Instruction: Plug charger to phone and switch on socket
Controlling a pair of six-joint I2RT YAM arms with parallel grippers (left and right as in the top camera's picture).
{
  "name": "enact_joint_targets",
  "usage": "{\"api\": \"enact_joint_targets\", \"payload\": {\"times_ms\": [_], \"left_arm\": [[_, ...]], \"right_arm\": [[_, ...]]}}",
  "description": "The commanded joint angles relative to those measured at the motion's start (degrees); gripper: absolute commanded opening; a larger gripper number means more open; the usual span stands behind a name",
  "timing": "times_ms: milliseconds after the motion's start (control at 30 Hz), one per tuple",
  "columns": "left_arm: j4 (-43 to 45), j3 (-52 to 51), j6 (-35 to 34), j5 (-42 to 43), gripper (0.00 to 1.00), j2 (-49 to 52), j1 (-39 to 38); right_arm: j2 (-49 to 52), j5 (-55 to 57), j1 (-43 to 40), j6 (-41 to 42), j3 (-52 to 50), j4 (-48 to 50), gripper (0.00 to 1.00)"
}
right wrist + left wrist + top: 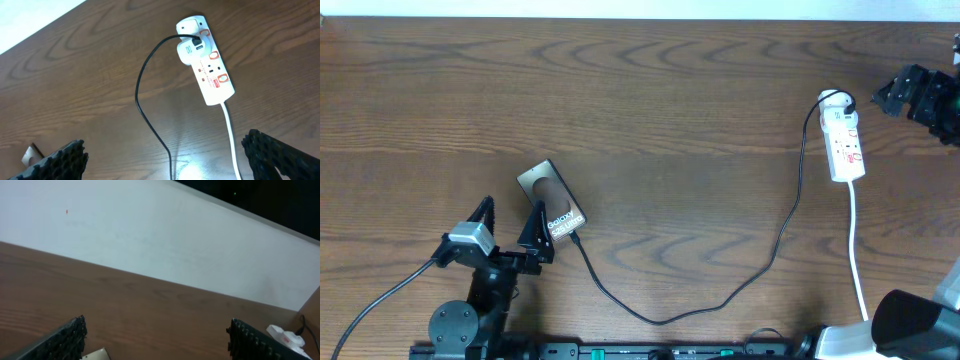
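Light: even, from above, faint soft shadows on the wood surface (pixel 670 100) | Glare: white hotspot low in right wrist view beside the white cord (pixel 231 135) | Focus: left fingers (pixel 60 342) and right fingers (pixel 280 155) blurred at frame edges | Left wrist view: wall (pixel 150 235) washed pale, top-right corner black

You have phone (pixel 553 200) flat, dark, glossy, angled diagonally, left-front; charger (pixel 138 97) thin black cable touching phone's lower end, looping right, plug end seated in socket (pixel 847 145); socket white strip, red markings, flat, far right
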Motion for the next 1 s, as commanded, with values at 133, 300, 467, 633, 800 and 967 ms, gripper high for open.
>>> {"api": "enact_joint_targets", "payload": {"times_ms": [133,300,467,633,800,967], "left_arm": [[3.2,-0.1,1.0,-0.8,0.88,-0.5,-0.3],[4.0,-0.8,1.0,-0.8,0.88,-0.5,-0.3],[10.1,-4.9,1.0,-0.8,0.88,-0.5,-0.3],[20.1,-11.7,0.9,-0.7,0.88,-0.5,-0.3],[22.5,-15.0,0.9,-0.7,0.88,-0.5,-0.3],[19.3,-15.0,1.0,-0.8,0.88,-0.5,-0.3]], "right_arm": [[-0.2,0.0,0.2,0.3,0.4,0.0,0.99],[-0.2,0.1,0.2,0.3,0.4,0.0,0.99],[-0.2,0.0,0.2,0.3,0.4,0.0,0.99],[-0.2,0.0,0.2,0.3,0.4,0.0,0.99],[-0.2,0.0,0.2,0.4,0.4,0.0,0.99],[-0.2,0.0,0.2,0.3,0.4,0.0,0.99]]}}
